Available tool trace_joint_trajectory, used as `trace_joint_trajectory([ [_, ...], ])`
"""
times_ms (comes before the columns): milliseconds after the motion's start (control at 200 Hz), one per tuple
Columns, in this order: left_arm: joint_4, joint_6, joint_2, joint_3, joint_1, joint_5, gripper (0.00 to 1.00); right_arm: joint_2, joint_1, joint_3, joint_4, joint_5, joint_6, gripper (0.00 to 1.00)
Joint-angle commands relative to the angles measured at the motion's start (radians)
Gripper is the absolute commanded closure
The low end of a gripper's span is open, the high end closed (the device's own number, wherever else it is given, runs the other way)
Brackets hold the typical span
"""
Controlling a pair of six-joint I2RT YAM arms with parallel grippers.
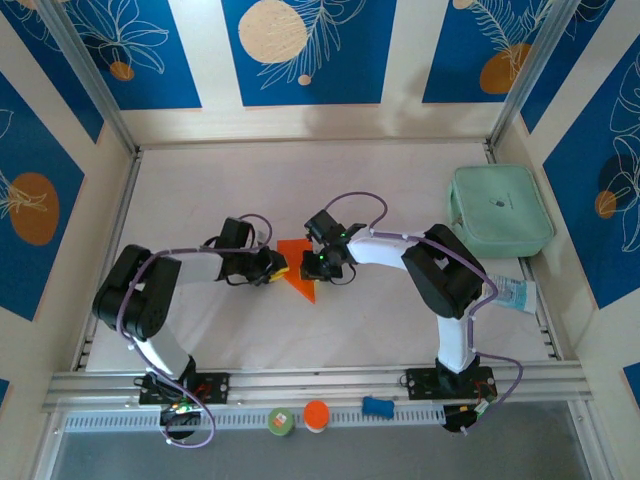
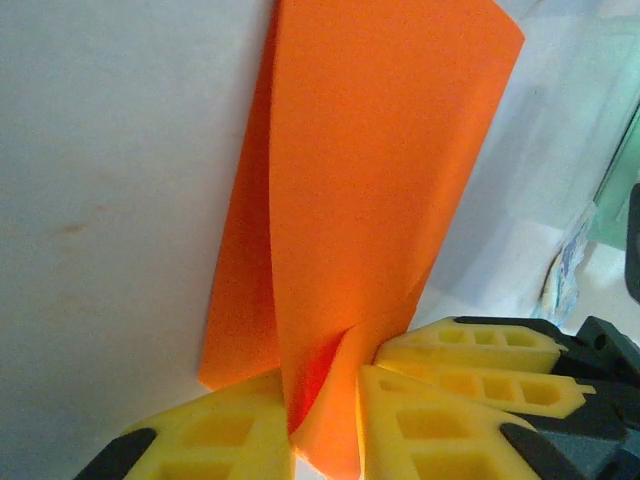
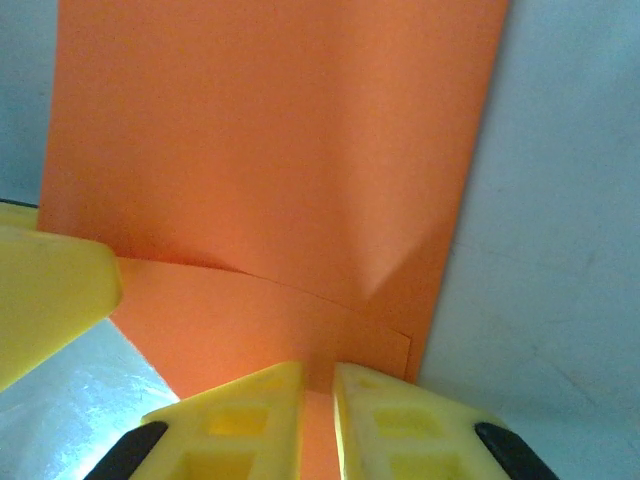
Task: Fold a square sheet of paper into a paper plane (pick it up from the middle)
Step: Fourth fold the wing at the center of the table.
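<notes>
Left jaws and right jaws are both part open at the square sheet of paper [image 1: 298, 262]. Likely this is to steady the flap for creasing.

One bright orange paper sheet [image 1: 297, 270] sits between two hands, the left hand [image 1: 273, 268] and the right hand [image 1: 318, 266]. Right of the right hand are one mint-green zipped case [image 1: 500, 210] and one pale printed packet [image 1: 515, 293]. Nearer than both hands are one round orange disc [image 1: 316, 414], one green-rimmed round lid [image 1: 281, 421] and one small blue block [image 1: 377, 406].
</notes>
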Motion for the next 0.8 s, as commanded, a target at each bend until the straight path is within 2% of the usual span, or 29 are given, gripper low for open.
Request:
trace_joint_trajectory([
  [0, 0.014, 0.045, 0.023, 0.033, -0.003, 0.026, 0.78, 0.019, -0.010, -0.032, -0.020, 0.008, -0.002, 0.83],
  [110, 0.012, 0.055, 0.033, 0.044, -0.003, 0.027, 0.81, 0.012, -0.012, -0.037, -0.010, 0.010, -0.014, 0.83],
  [260, 0.018, 0.048, 0.026, 0.040, -0.002, 0.019, 0.91, -0.028, -0.014, -0.050, 0.027, 0.009, -0.064, 0.79],
  [445, 0.035, 0.000, -0.015, 0.018, -0.012, -0.013, 0.97, -0.177, -0.015, -0.115, 0.127, 0.018, -0.140, 0.57],
  [620, -0.020, -0.049, -0.057, 0.022, -0.051, -0.117, 0.97, -0.323, -0.006, -0.246, 0.207, 0.142, -0.244, 0.49],
  [795, -0.108, -0.086, -0.084, 0.053, -0.098, -0.233, 0.97, -0.405, 0.062, -0.356, 0.296, 0.285, -0.392, 0.50],
])
